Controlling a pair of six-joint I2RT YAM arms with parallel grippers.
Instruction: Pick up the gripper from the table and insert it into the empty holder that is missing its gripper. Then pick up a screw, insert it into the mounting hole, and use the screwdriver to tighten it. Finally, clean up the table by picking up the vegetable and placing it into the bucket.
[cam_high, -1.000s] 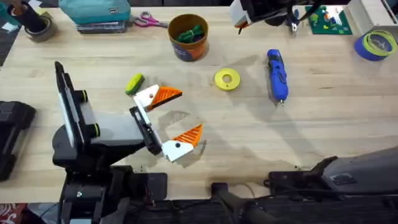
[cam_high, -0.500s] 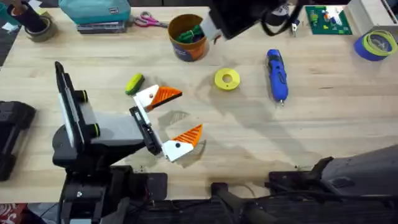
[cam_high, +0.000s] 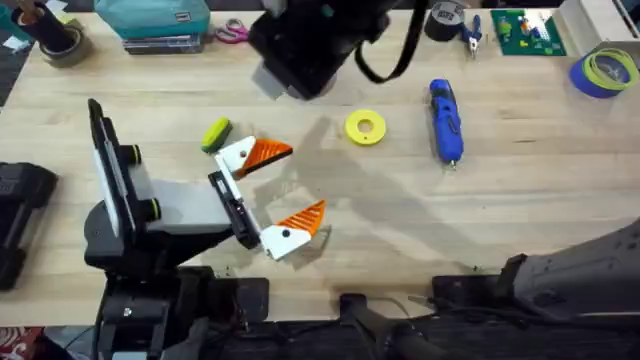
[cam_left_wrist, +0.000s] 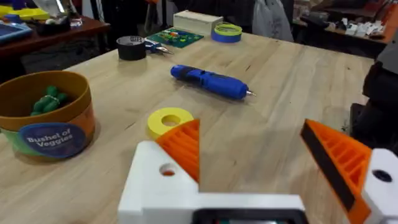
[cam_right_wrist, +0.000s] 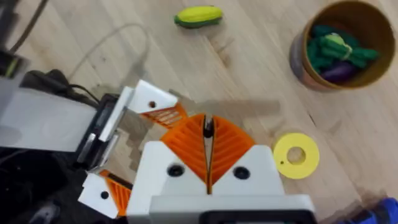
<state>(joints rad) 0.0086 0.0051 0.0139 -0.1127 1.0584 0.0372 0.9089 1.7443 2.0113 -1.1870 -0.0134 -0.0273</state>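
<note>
One round orange-brown bucket (cam_right_wrist: 339, 43) holding dark green pieces; right arm's gripper (cam_right_wrist: 208, 149), jaws pressed together, hangs above the table beside it. Left gripper (cam_high: 282, 185) rests with jaws wide apart. One blue cylindrical screwdriver (cam_high: 445, 120) beyond yellow disc (cam_high: 365, 127), tip pointing away from bucket. One yellow-green oblong vegetable (cam_high: 215, 134) just beside left gripper.

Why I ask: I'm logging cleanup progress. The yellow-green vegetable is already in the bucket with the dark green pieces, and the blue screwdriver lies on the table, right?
Not quite. The vegetable lies on the bare table, apart from the bucket, as the right wrist view shows. The bucket holds dark green pieces. The blue screwdriver does lie on the table.
</note>
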